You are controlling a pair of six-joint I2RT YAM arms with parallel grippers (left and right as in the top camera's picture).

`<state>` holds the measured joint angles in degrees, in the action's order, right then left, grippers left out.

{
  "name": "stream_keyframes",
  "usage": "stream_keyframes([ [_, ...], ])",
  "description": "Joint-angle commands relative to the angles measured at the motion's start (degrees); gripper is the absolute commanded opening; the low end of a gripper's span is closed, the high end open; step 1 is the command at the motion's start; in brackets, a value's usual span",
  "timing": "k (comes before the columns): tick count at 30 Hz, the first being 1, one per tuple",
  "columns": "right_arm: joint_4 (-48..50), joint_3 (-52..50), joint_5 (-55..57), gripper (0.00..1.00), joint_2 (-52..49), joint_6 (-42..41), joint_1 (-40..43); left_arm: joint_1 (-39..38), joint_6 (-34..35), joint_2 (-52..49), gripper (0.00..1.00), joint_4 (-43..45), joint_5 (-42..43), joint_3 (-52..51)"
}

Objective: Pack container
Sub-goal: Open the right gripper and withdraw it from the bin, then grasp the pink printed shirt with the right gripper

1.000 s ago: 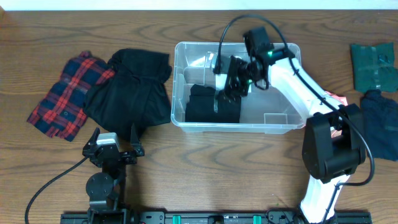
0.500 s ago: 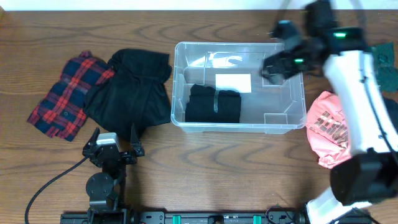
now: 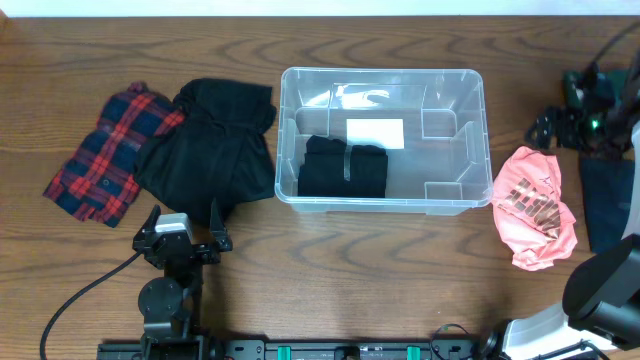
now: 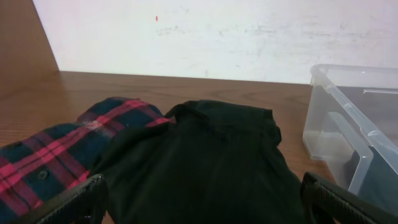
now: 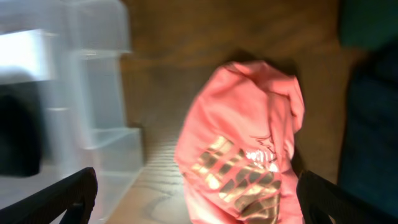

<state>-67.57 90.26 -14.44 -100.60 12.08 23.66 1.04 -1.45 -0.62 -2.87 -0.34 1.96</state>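
Note:
The clear plastic container (image 3: 478,110) stands mid-table with a white label on its base and a folded black garment (image 3: 343,170) inside at the left. It also shows in the left wrist view (image 4: 354,134) and the right wrist view (image 5: 74,81). My right gripper (image 3: 552,128) is open and empty, high at the right above a pink garment with gold print (image 3: 533,205), which lies in the middle of the right wrist view (image 5: 245,155). My left gripper (image 3: 183,240) rests open and empty near the front left, facing a black garment (image 4: 205,162).
A red plaid shirt (image 3: 105,150) and a black garment (image 3: 215,140) lie left of the container. A dark green cloth (image 3: 575,85) and a dark blue garment (image 3: 610,205) lie at the right edge. Bare wood lies in front of the container.
My right arm lifted out of the container, leaving the black garment inside, and swung right to above the pink garment. The left arm has not moved.

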Motion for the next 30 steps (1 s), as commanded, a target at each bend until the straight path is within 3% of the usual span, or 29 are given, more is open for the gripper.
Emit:
stream_keyframes([
  [1,2.67,-6.16,0.42,0.99,0.5,-1.55,1.81,0.28,0.26,0.39,0.98,-1.14,-0.26,-1.73],
  [6,10.47,-15.65,5.77,0.99,0.5,-1.53,2.97,0.28,0.26,0.39,0.98,-1.16,-0.26,-1.73],
  [14,20.02,-20.33,13.0,0.99,0.5,-1.29,3.45,0.28,0.26,0.42,0.98,-1.16,-0.26,-1.73],
  [30,24.7,-25.31,12.48,0.99,-3.37,1.73,4.63,0.28,0.26,0.39,0.98,-1.16,-0.26,-1.73],
])
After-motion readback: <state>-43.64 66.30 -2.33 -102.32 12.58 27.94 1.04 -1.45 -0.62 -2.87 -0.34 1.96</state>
